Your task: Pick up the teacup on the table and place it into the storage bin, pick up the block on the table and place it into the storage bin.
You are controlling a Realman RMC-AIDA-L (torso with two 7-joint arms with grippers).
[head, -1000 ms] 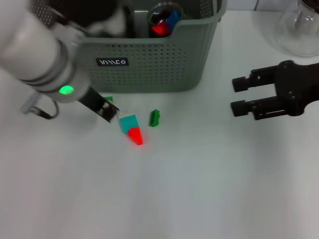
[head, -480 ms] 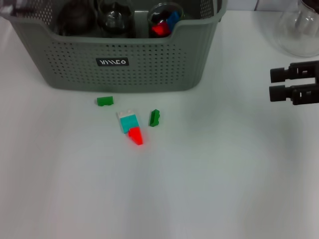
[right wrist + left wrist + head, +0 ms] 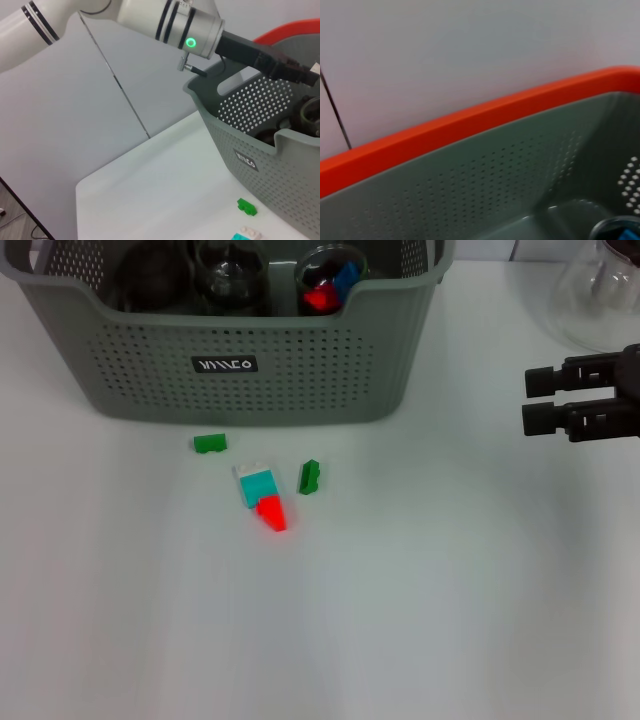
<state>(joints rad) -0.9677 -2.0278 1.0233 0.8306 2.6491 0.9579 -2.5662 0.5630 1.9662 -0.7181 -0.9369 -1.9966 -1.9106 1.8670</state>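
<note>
1. Blocks look light, stiff and small; best pinched across their flat sides, I judge.
2. The teal-and-red block (image 3: 262, 498) lies at centre frame, 2 green blocks (image 3: 210, 443) beside it, below the storage bin (image 3: 300, 390).
3. Right gripper (image 3: 530, 400) hovers at right edge, fingers parted, empty.
4. Left gripper (image 3: 305, 75) reaches over the bin; grip unclear.
</note>
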